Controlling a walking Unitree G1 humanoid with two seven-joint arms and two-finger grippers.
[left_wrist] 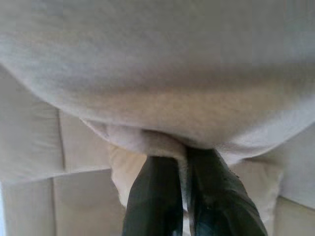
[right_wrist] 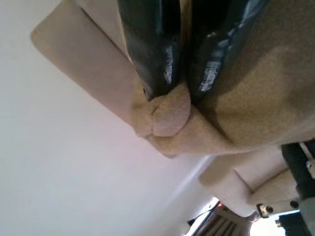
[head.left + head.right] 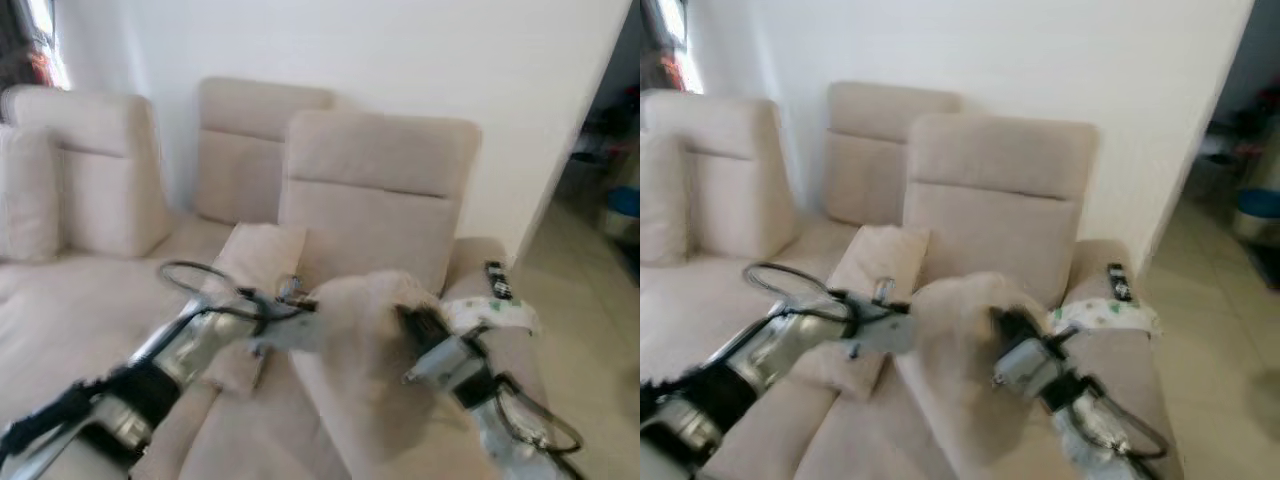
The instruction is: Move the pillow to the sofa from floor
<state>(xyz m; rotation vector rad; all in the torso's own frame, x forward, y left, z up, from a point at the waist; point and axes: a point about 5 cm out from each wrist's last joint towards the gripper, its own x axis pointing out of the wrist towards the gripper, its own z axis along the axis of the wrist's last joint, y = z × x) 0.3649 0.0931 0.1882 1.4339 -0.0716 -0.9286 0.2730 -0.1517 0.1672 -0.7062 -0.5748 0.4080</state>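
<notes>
I hold a beige pillow (image 3: 362, 330) in the air between both arms, above the seat of the beige sofa (image 3: 375, 190). My left gripper (image 3: 300, 305) pinches the pillow's left edge; in the left wrist view its fingers (image 1: 157, 196) are shut on a fold of the fabric (image 1: 162, 142). My right gripper (image 3: 412, 322) grips the pillow's right side, and in the right wrist view its fingers (image 2: 152, 49) clamp a bunched corner (image 2: 165, 115). The head views are blurred.
Another beige pillow (image 3: 255, 260) leans on the sofa seat behind my left gripper. A black remote (image 3: 497, 279) and a white patterned cloth (image 3: 495, 313) lie on the sofa's right armrest. A tiled floor (image 3: 590, 330) and a doorway open to the right.
</notes>
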